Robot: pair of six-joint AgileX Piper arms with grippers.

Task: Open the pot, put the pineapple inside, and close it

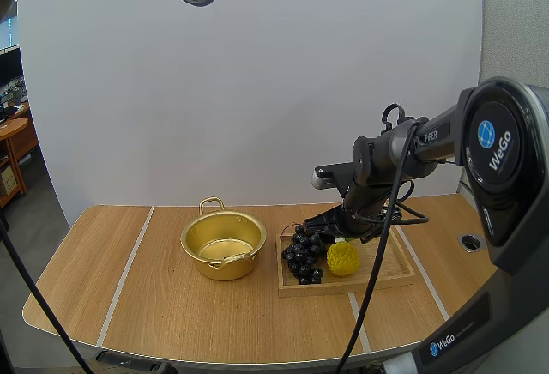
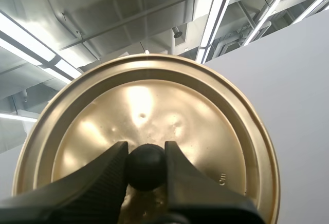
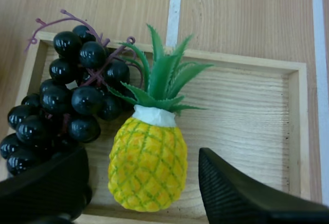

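hovering over the pineapple [image 3: 148, 167], right gripper [image 3: 140, 154] gapes wide; left gripper [image 2: 145, 149] pinches the knob [image 2: 146, 168] of the lid [image 2: 154, 106].

A black robot was pictured.
The right arm [image 1: 386, 159] was formed of glossy black rounded segments, lettered "PiPER" in white; its near housing [image 1: 508, 172] was marked with a blue globe badge and "WeGo". The fingers [image 2: 97, 180] of the left gripper [image 2: 146, 154] and right gripper [image 3: 140, 157] were seen as black ribbed wedges.
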